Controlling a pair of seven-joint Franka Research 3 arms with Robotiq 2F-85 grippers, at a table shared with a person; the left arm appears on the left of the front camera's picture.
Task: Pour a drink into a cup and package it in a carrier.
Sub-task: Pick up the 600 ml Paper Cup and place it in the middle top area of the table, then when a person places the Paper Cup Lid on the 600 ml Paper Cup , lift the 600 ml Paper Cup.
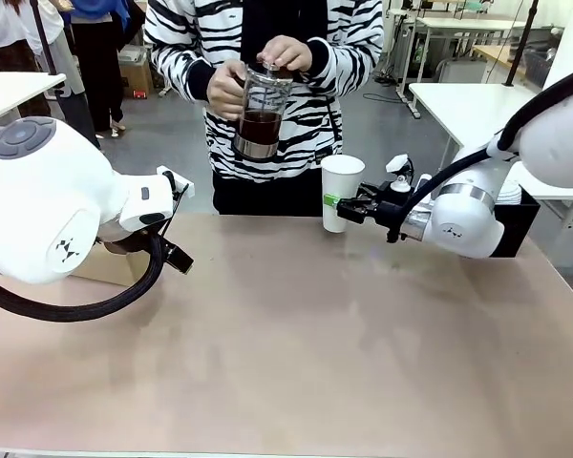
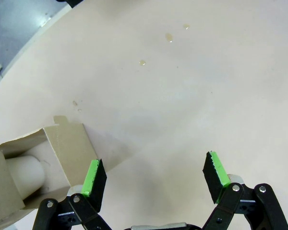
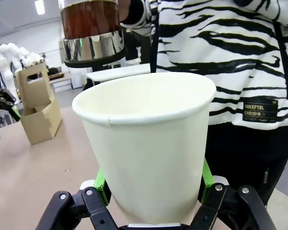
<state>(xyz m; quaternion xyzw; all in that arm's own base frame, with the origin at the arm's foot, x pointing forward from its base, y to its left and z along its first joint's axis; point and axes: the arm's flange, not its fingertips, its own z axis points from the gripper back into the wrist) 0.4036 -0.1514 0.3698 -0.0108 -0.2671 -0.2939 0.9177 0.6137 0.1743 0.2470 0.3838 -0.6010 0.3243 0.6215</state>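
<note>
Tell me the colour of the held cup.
The cup is plain white; right wrist view shows it best.

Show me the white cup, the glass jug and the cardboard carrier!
white cup [image 1: 342, 186], front view, middle of its side.
glass jug [image 1: 261, 124], front view, glass over the dark drink.
cardboard carrier [image 3: 41, 122], right wrist view, side of its box base.

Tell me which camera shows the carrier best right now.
The right wrist view: the carrier stands whole on the table beyond the held cup, handle tab upright. The left wrist view catches one open corner up close beside the left fingers, with something white inside. The front view gives a tan sliver behind the left arm.
</note>
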